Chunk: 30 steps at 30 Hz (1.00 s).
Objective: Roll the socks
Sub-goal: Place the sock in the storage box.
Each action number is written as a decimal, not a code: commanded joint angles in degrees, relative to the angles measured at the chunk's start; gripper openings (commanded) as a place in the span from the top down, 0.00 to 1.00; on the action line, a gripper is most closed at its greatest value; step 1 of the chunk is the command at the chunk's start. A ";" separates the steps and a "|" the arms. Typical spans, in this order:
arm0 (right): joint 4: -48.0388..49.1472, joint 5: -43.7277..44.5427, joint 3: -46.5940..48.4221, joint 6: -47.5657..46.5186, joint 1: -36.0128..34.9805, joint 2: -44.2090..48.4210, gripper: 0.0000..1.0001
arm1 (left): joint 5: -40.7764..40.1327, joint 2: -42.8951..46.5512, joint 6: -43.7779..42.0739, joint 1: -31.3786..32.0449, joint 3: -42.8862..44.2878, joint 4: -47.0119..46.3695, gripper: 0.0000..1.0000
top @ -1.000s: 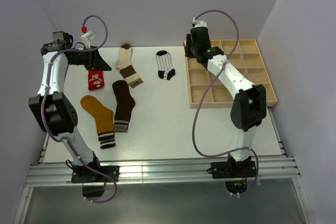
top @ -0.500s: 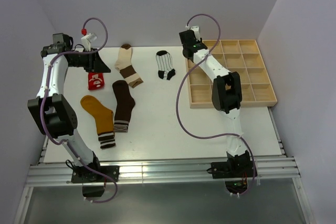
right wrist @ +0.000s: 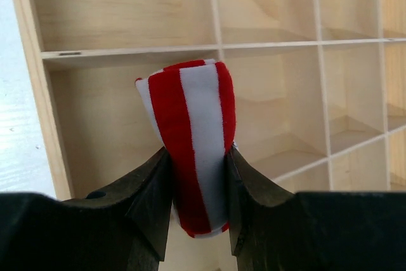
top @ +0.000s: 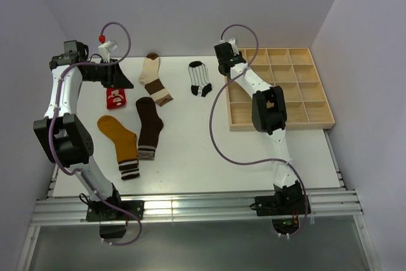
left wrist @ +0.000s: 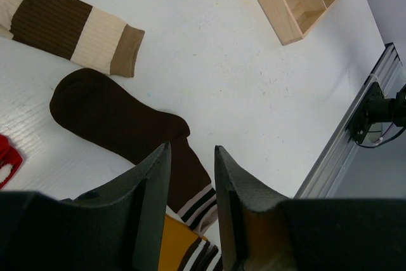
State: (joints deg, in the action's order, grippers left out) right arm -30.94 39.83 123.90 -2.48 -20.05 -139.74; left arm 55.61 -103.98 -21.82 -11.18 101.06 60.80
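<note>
Sock (right wrist: 190, 112), red-white striped, pinched in right gripper (right wrist: 196, 153) — tray (right wrist: 37, 93) beyond

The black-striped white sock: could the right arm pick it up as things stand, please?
Probably not yet. The black-striped sock lies uncovered near the right gripper, but its jaws are full with a rolled red-and-white sock at the wooden tray; it would have to drop that first.

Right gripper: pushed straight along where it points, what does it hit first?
The right gripper is shut on the rolled red-white striped sock, aimed into the wooden tray. The sock would likely touch the floor of the edge compartment behind it first; depth is unclear.
</note>
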 commanded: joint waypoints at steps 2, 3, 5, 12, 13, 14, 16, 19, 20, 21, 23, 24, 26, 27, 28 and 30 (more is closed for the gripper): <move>-0.44 -1.86 5.74 -1.65 0.54 -2.72 1.00 | 1.78 1.06 -1.64 -0.25 1.78 0.99 0.61; -1.31 -2.47 7.05 -1.74 0.63 -3.25 1.00 | 1.86 1.06 -1.90 -0.25 1.69 1.25 0.61; -1.84 -3.70 7.94 -2.17 0.72 -4.57 1.00 | 1.78 1.06 -2.26 -0.33 1.69 1.69 0.61; -4.65 -9.06 9.52 -2.70 1.33 -5.89 1.00 | 1.25 0.98 -3.40 -0.33 1.86 2.40 0.62; -4.92 -9.86 9.43 -2.88 1.42 -5.89 1.00 | 1.25 0.72 -3.40 -0.33 1.95 2.66 0.62; -5.62 -11.08 9.43 -3.23 1.59 -6.15 1.00 | 1.42 0.63 -3.49 -0.33 2.04 3.10 0.62; -6.15 -12.58 9.26 -4.37 1.77 -6.51 1.00 | 1.51 0.36 -3.93 -0.42 2.22 3.54 0.62; -7.03 -13.55 9.17 -5.43 1.77 -7.21 1.00 | 1.43 0.27 -4.37 -0.33 2.13 3.89 0.62; -7.20 -14.25 8.65 -5.69 1.77 -7.12 1.00 | 1.25 0.36 -4.54 -0.33 2.04 3.89 0.62; -7.29 -14.87 8.73 -5.95 1.86 -7.04 1.00 | 1.16 0.36 -4.46 -0.33 2.04 4.07 0.62; -7.90 -16.89 8.64 -6.92 1.86 -7.12 1.00 | 1.16 0.36 -4.80 -0.33 1.95 4.24 0.62; -8.00 -17.42 8.73 -7.18 1.86 -7.21 1.00 | 1.16 0.36 -4.81 -0.33 2.04 4.42 0.62; -8.35 -18.21 8.56 -8.15 1.86 -7.56 1.00 | 1.25 0.36 -4.89 -0.33 1.95 4.42 0.62; -8.44 -18.30 8.64 -8.33 1.86 -7.65 1.00 | 1.25 0.45 -4.89 -0.33 1.95 4.42 0.62; -8.44 -18.56 8.64 -8.76 1.95 -7.91 1.00 | 1.25 0.45 -4.89 -0.33 1.87 4.51 0.62; -8.61 -19.35 8.64 -8.94 2.04 -7.91 1.00 | 1.25 0.45 -5.25 -0.33 1.86 4.77 0.62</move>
State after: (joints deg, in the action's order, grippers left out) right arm -37.54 23.31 130.76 -9.58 -18.35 -146.19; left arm 55.61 -103.98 -25.50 -11.29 101.16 64.60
